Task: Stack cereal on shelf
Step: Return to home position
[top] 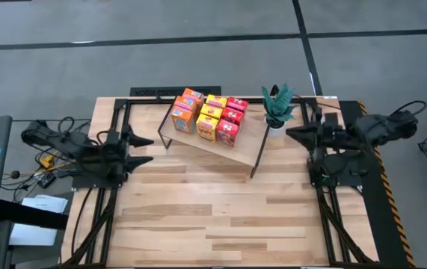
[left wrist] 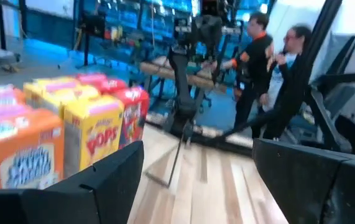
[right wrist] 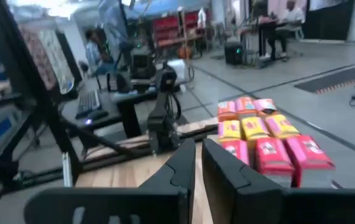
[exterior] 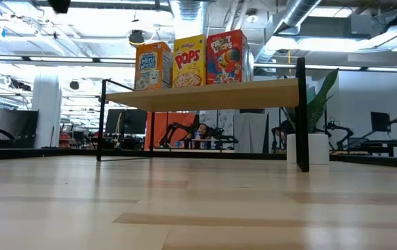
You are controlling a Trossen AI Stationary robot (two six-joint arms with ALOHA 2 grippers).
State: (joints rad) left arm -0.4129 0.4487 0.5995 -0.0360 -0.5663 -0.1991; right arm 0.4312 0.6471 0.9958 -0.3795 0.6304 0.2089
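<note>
Several small cereal boxes (top: 212,117) in orange, yellow and red stand upright in rows on the light-wood shelf (top: 228,149), toward its far left part. In the low view the boxes (exterior: 190,61) stand on the board (exterior: 219,96), which rests on thin black legs. My left gripper (top: 143,149) is open and empty, left of the shelf, above the table; its wrist view shows the boxes (left wrist: 71,124) ahead of its gripper (left wrist: 196,180). My right gripper (top: 294,134) is shut and empty, right of the shelf; its wrist view shows the boxes (right wrist: 264,137) beyond its gripper (right wrist: 199,168).
A green plant in a white pot (top: 277,108) stands at the shelf's far right corner, close to my right gripper; it also shows in the low view (exterior: 309,142). The near half of the plank tabletop (top: 220,217) is bare wood. People (left wrist: 255,62) stand in the room beyond.
</note>
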